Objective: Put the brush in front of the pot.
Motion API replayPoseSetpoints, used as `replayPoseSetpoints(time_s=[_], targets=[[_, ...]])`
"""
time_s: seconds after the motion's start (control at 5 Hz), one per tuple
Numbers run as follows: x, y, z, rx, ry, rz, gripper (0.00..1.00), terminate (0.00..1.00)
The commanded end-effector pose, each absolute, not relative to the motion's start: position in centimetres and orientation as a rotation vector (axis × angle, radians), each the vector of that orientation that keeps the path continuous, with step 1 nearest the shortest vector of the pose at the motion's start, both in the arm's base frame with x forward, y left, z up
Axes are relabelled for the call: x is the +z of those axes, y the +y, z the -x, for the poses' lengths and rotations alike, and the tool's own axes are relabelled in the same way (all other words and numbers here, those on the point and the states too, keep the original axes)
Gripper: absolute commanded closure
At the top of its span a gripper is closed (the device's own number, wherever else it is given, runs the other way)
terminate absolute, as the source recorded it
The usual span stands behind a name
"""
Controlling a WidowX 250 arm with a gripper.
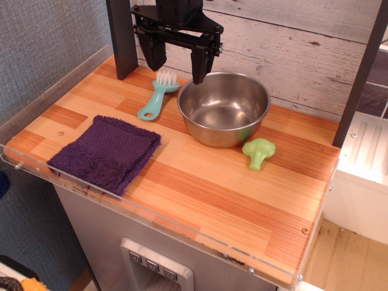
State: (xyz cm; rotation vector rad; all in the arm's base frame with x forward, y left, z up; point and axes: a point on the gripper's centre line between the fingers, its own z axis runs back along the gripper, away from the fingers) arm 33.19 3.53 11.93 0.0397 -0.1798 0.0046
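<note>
Hanging released above the brush (159,95), which lies on the tabletop (200,188) just left of the pot (224,108), the hand (177,66) risks clipping the pot's rim with its right finger while descending.

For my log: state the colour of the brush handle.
Teal, with white bristles; the brush shows clearly in the only view, observation.image, left of the pot.

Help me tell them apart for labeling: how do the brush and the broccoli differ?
The brush is teal with white bristles; the broccoli is all light green. The brush lies left of the pot, the broccoli at its right front. The brush is longer and flatter. Both lie on the table.
</note>
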Motion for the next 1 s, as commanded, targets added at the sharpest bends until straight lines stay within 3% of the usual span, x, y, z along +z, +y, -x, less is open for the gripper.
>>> replayPoseSetpoints(time_s=[0.0, 0.4, 0.8], targets=[[11.9, 3.5, -33.2, 0.005, -0.18, -0.04, 0.0, 0.0], [10.6, 9.3, -34.4, 0.146, -0.144, -0.12, 0.0, 0.0], [7.6, 10.4, -37.3, 0.142, -0.107, -0.159, 0.0, 0.0]])
